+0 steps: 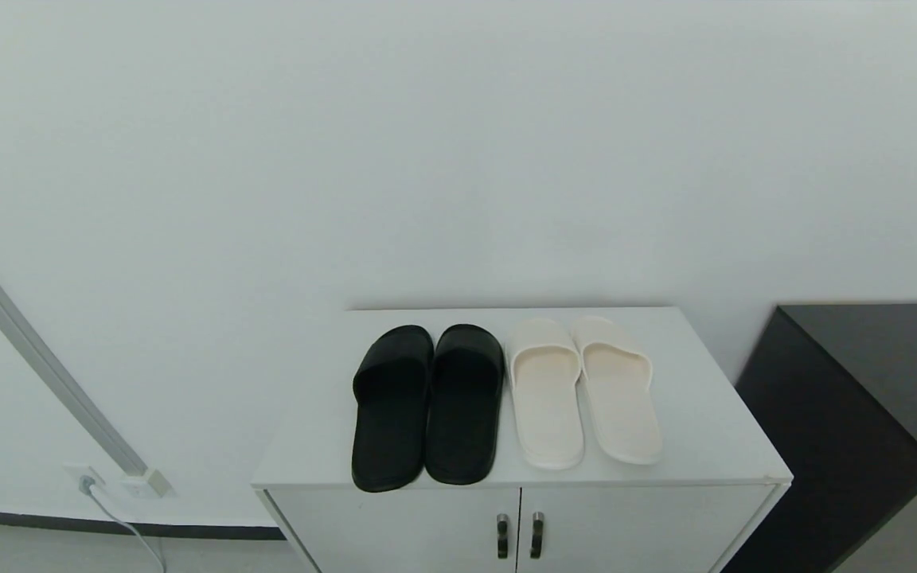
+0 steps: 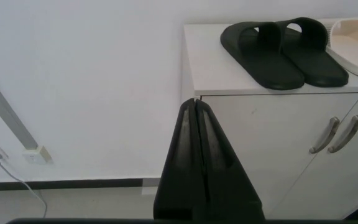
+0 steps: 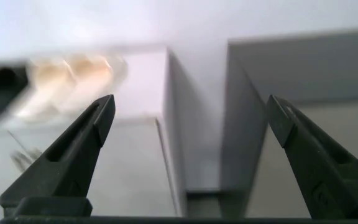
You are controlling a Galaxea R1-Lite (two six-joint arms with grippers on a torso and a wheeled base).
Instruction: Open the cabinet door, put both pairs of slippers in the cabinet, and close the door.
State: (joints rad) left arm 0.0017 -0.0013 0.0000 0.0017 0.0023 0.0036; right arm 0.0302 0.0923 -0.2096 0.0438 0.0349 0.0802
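A pair of black slippers [image 1: 425, 404] and a pair of cream slippers [image 1: 583, 389] lie side by side on top of a white cabinet [image 1: 713, 430]. Its two doors are shut, with two dark handles [image 1: 519, 535] at the middle seam. In the left wrist view my left gripper [image 2: 196, 103] is shut with nothing in it, held off the cabinet's left front corner, below the black slippers [image 2: 284, 51]. In the right wrist view my right gripper [image 3: 190, 107] is wide open and empty, facing the cabinet's right side, with the cream slippers [image 3: 67, 78] blurred beyond.
A dark cabinet [image 1: 856, 414] stands close to the right of the white one, with a narrow gap between. A wall socket with a cable [image 1: 88, 483] and a slanted conduit [image 1: 29, 342] are on the wall to the left.
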